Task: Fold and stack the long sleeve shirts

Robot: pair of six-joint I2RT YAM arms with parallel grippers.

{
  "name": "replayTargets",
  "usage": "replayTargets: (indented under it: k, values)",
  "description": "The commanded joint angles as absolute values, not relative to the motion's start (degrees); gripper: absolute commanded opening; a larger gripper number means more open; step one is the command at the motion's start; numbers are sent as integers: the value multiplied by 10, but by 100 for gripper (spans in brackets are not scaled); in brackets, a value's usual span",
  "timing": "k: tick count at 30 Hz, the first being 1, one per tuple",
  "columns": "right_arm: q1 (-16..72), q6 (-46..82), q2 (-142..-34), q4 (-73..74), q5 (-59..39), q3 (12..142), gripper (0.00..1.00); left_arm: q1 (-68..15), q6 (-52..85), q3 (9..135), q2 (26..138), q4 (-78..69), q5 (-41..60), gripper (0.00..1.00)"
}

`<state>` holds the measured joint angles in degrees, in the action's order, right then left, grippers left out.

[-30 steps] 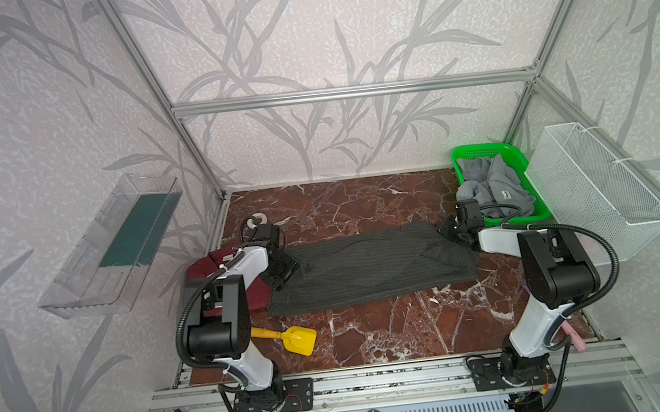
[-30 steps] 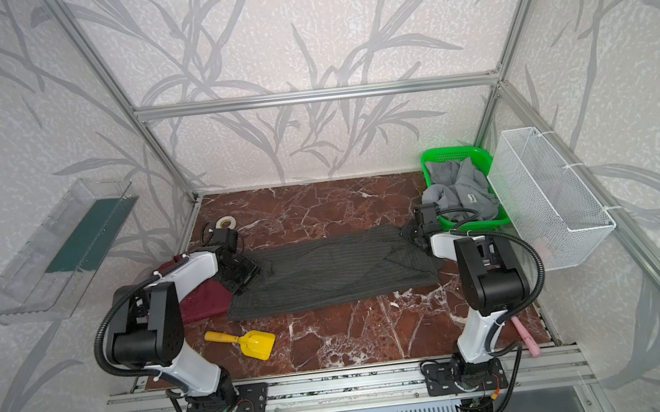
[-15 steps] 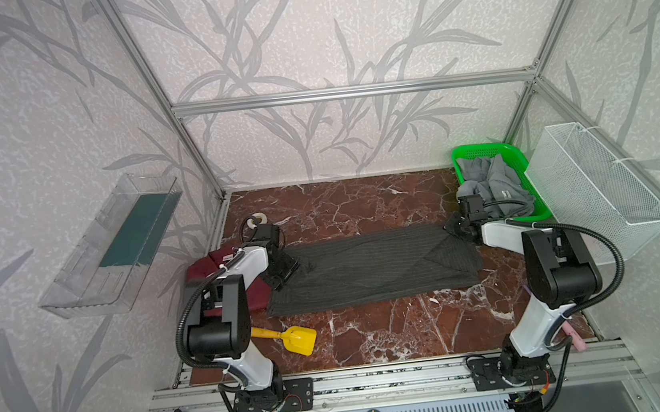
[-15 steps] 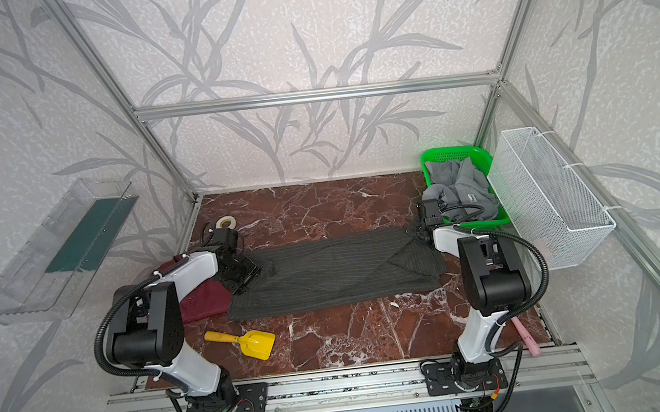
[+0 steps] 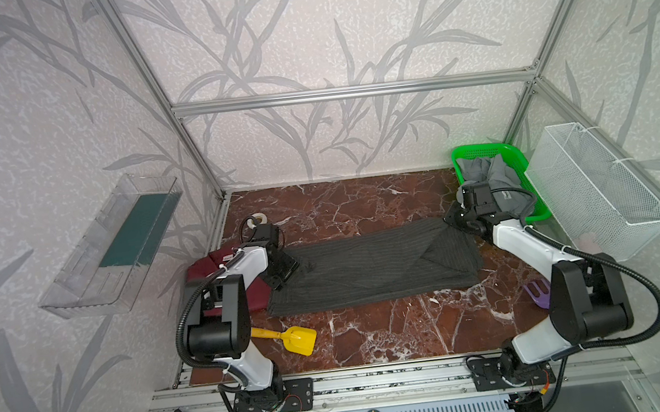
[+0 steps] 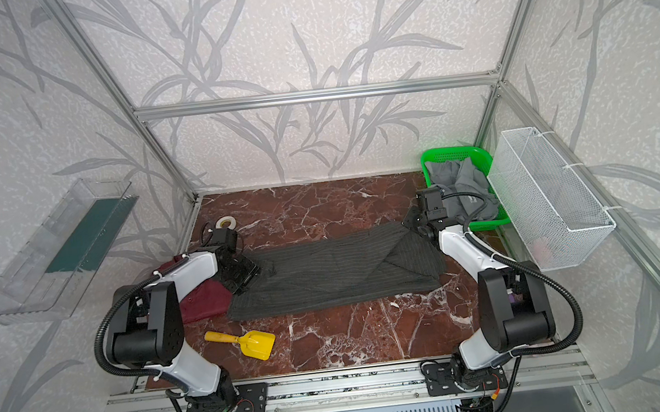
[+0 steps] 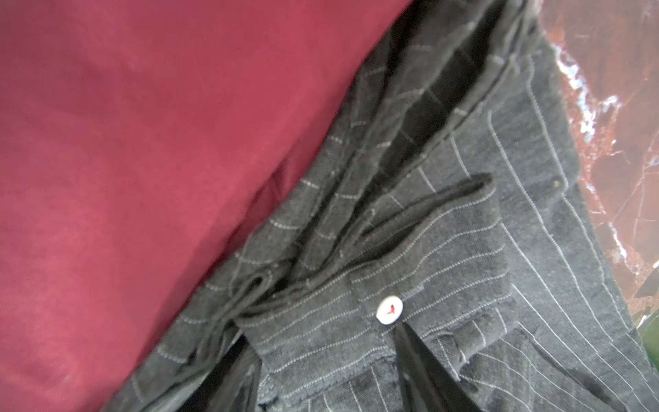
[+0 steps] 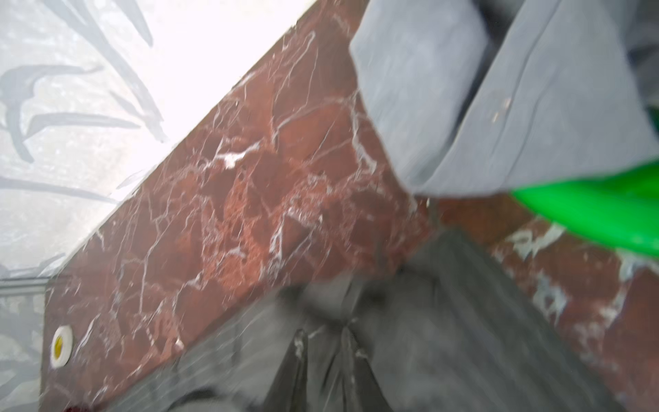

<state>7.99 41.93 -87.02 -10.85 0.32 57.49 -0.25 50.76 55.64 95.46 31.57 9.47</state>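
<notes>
Done: you have the maroon shirt (image 5: pixel 209 262) looking folded at the left of the desk (image 5: pixel 341 210) | Now: pinstripe shirt (image 5: pixel 368 270) flat mid-desk, half folded | left gripper (image 5: pixel 284 268) wide on its end | right gripper (image 5: pixel 454 220) narrow at the far corner, can't tell if holding | To do: grey shirt (image 5: pixel 501 178) in green basket (image 5: pixel 481 151)

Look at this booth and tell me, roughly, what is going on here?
Two robot arms are working on the dark pinstriped shirt, which is spread lengthwise on the marble table. The left pincer sits on the shirt's left end, beside the maroon shirt, with its fingers apart and cloth between them. The right pincer is at the far right corner with its fingers close together; whether it grips is unclear. The grey shirt lies crumpled in the green basket, not yet folded.
</notes>
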Motion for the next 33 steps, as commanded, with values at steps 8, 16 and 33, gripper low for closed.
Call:
replayTargets:
  k: [8,16,33]
  values:
    - [79,416,-832,-224,52,592,21,3,516,542,967,333,92,61]
    - [168,416,-799,-253,-25,511,21,2,520,548,977,344,116,61]
    - [168,511,-1048,-255,13,610,43,-60,549,530,928,365,117,62]
